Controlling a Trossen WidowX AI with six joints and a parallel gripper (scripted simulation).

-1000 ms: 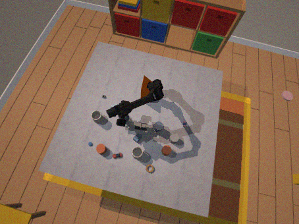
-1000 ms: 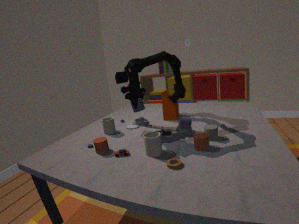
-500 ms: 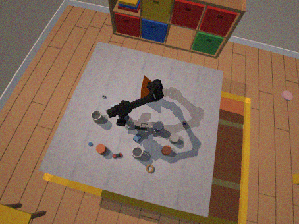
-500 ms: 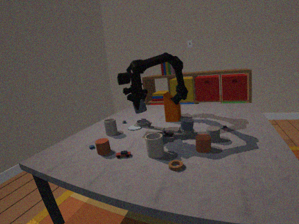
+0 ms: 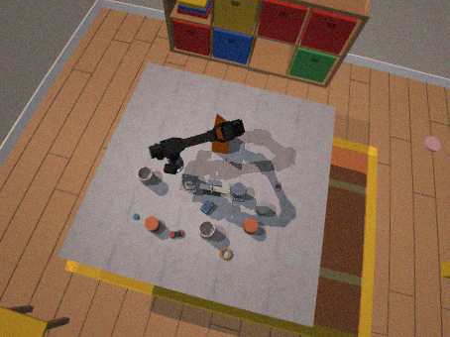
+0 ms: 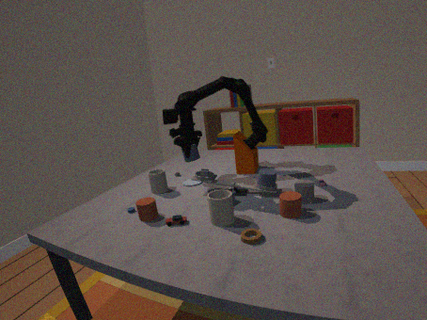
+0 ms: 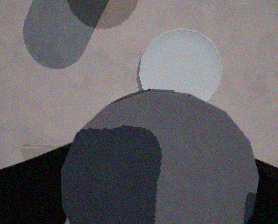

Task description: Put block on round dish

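My gripper is shut on a blue-grey cup, held well above the table. The cup fills the lower wrist view. The pale round dish lies on the table near and below the held cup; the cup covers its lower edge in the wrist view. The other blue-grey cup stands on the right end of the balance. The left end carries an uncovered round holder. I cannot make out the block in it.
Grey containers and orange cylinders stand around the balance. A dark blue block lies close to it. A toy car and a ring lie at the front. An orange box stands behind.
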